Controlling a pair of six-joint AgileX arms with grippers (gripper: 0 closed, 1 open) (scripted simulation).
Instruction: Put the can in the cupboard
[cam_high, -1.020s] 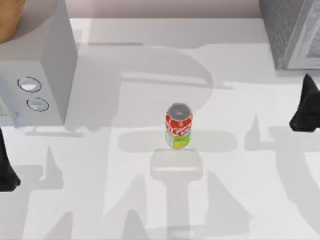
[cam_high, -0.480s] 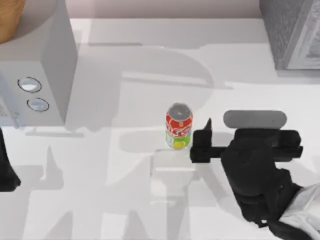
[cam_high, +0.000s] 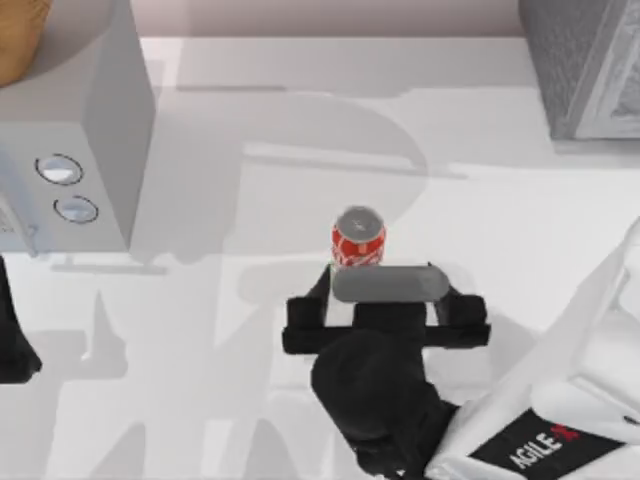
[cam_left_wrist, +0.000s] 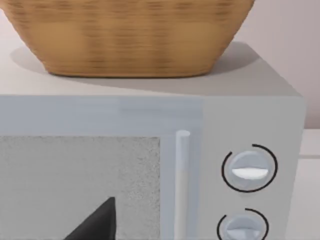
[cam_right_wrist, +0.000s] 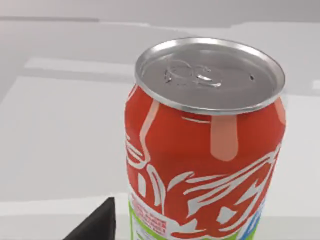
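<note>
Can position: The can (cam_high: 358, 238) is stood upright on the white bench (cam_high: 250, 330), near the middle of it and apart from every other object, so that it can be approached from the side.
Right tool: The right tool (cam_high: 385, 296) is set low, just at the near side of the can, with its dark crossbar level and a finger tip projecting at each end. The tips are spread wide apart and nothing is pinched between them.
Reason for pose: The spread is judged to be the preparation for a side grasp around the can body; the can is not yet enclosed.
Can material: In the right wrist view the can (cam_right_wrist: 205, 145) is seen as a smooth cylinder, red with white script, a green lower band and a brushed silver lid with a pull tab.
Left tool: The left tool (cam_high: 12, 340) is parked at the left edge of the bench; whether its fingers are spread cannot be told.
Microwave: A pale grey box with two round dials (cam_left_wrist: 250, 170) is faced by the left wrist camera, and a woven basket (cam_left_wrist: 130, 35) is rested on top.
Cupboard: A grey speckled cupboard (cam_high: 580, 65) is stood at the far right corner, well apart from the can.
</note>
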